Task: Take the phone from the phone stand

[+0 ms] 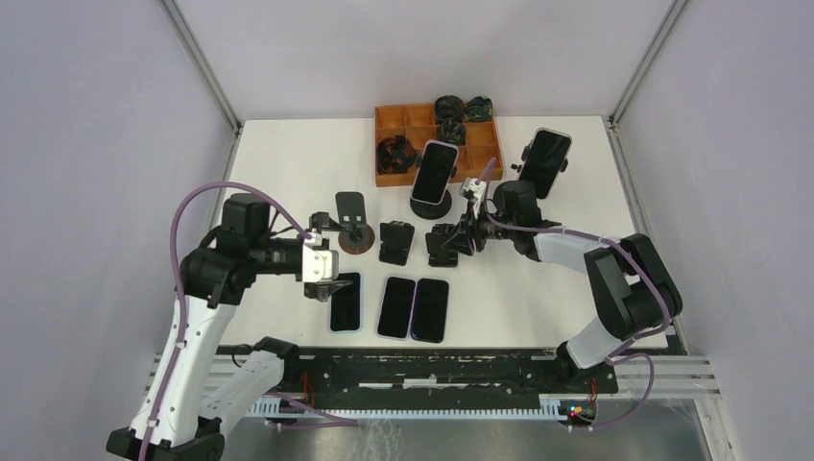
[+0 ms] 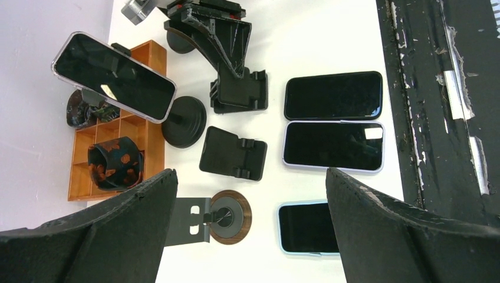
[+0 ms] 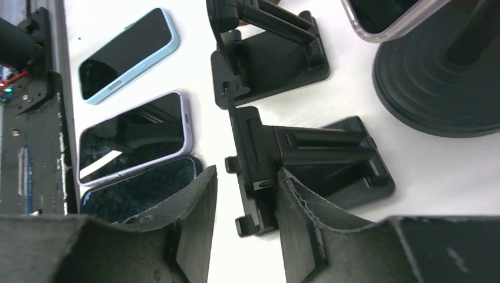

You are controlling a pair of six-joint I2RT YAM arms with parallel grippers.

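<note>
A phone in a clear case (image 1: 435,173) leans on a black stand with a round base (image 1: 429,206) at the centre back. It also shows in the left wrist view (image 2: 114,76) and at the top of the right wrist view (image 3: 389,15). A second phone (image 1: 545,161) sits on a stand at the back right. My right gripper (image 1: 463,235) is open, low over an empty black folding stand (image 3: 306,156), its jaws astride that stand's upright plate. My left gripper (image 1: 324,276) is open and empty above a light blue phone (image 2: 306,227) lying flat.
Three phones lie flat in a row near the front edge (image 1: 396,307). An empty wooden-base stand (image 1: 352,226) and another black folding stand (image 1: 395,242) stand mid-table. An orange compartment tray (image 1: 389,120) with dark rolls is at the back.
</note>
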